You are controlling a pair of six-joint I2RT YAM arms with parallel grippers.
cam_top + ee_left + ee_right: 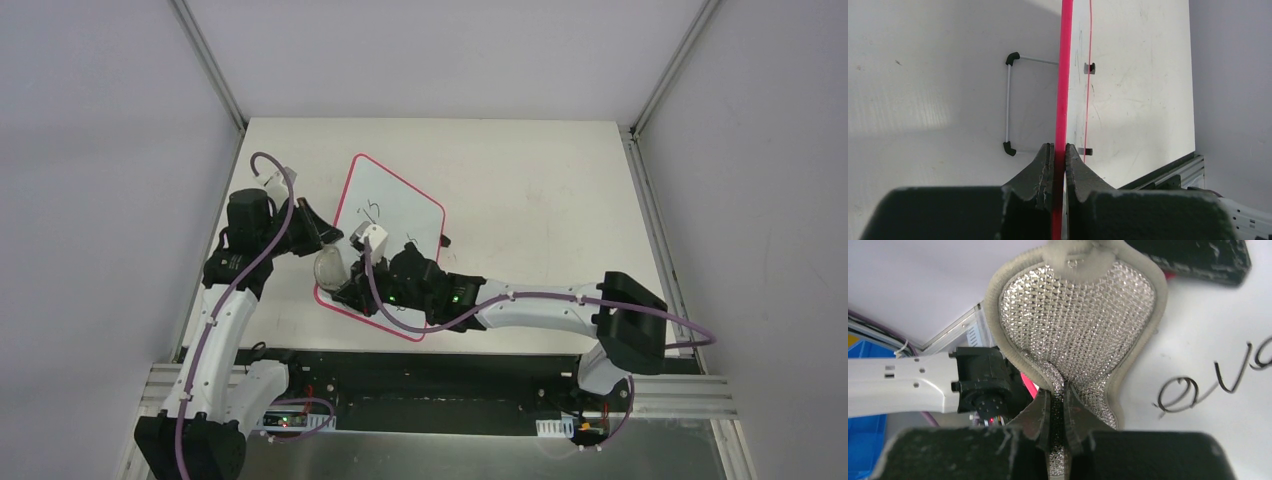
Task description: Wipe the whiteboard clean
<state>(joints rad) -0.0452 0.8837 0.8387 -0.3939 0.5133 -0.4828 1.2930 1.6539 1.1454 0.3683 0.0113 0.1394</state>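
The whiteboard (395,215) is white with a red-pink frame and black handwriting, and it is held tilted up over the table. My left gripper (318,232) is shut on its left frame edge; in the left wrist view the red edge (1064,75) runs straight between my jaws. My right gripper (352,288) is shut on the grey peanut-shaped pad (330,266), whose silver mesh face (1078,320) fills the right wrist view. The pad rests against the board's lower left part. Black writing (1198,387) shows on the board beside the pad.
The board's wire stand with black corners (1009,102) hangs over the white table (540,190) behind the board. Grey walls enclose the table on three sides. The metal rail (450,390) runs along the near edge. A blue bin (863,440) shows at the lower left.
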